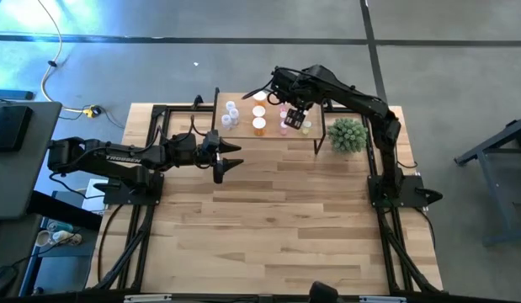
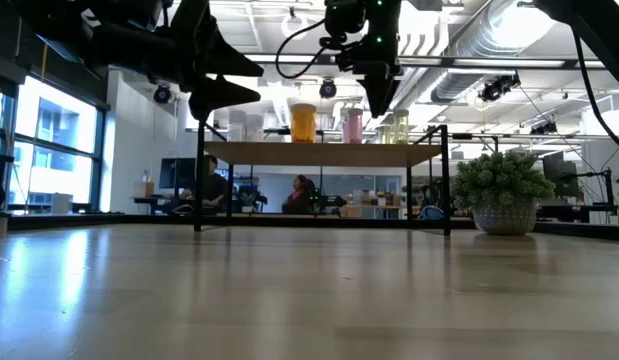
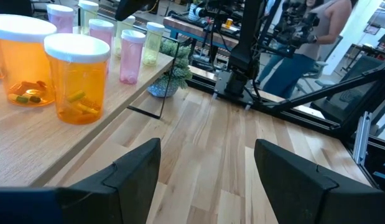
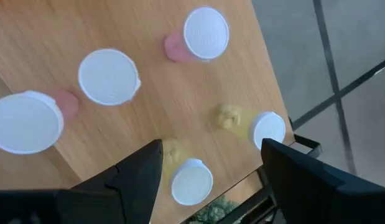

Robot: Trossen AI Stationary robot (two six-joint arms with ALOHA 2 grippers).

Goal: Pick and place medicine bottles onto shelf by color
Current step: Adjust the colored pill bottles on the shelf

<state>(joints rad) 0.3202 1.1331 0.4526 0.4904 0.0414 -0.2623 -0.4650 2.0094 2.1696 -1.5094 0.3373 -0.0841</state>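
All the medicine bottles [image 1: 258, 116] stand on the shelf [image 1: 273, 139] sorted by color, and both the right tool [image 1: 295, 116] above them and the left tool [image 1: 229, 157] beside it are empty and wide apart, so I think only backing away is left.

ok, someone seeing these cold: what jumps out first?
The cluster of medicine bottles on the small raised shelf at the table's far edge, white caps over clear, orange, pink and yellow-green bodies. The right gripper hangs open just above the pink and yellow-green ones, holding nothing. The left gripper waits open beside the shelf, and a spiky green plant sits at the shelf's right.
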